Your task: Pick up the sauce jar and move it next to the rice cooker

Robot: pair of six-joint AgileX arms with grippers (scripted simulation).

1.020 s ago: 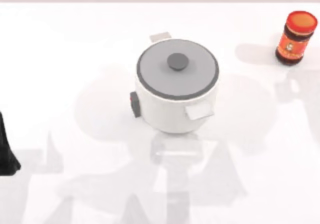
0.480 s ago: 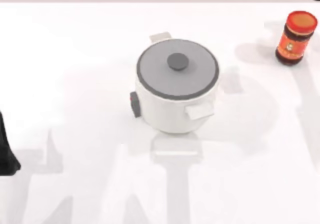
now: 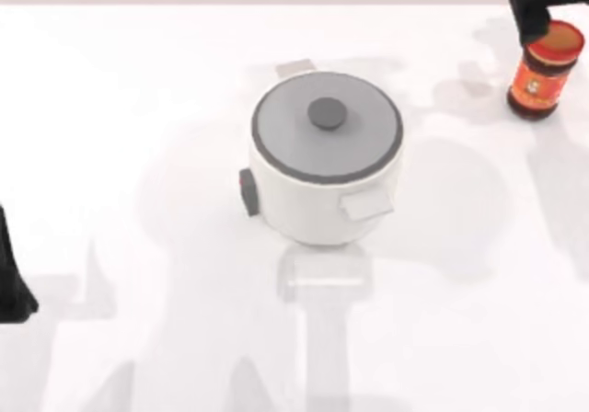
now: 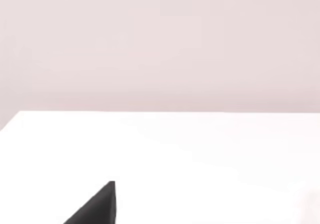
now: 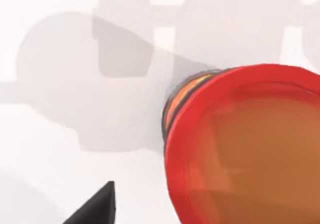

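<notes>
Now the scene, seen from above: a wide white table (image 3: 110, 108) with a large white rice cooker (image 3: 325, 159) near its middle, grey lid and knob on top, dark panel facing the table's left. Nothing about the cooker has shifted in the last second.

The change is at the far right corner. The right arm's claw (image 3: 534, 7), absent from the overhead view a second ago and only a sliver at the edge half a second ago, has come in as a dark shape just above and behind the sauce jar (image 3: 545, 70). Whether its fingers are spread or closed cannot be told. The right wrist view is filled by the jar's orange-red lid (image 5: 250, 144) seen very close, suggesting the claw is nearly over it.

The jar itself stands upright, unmoved, well apart from the cooker. It has not yet been grasped, so the task looks to be at the approach stage.

The left arm (image 3: 14, 274) sits parked at the table's left edge.
</notes>
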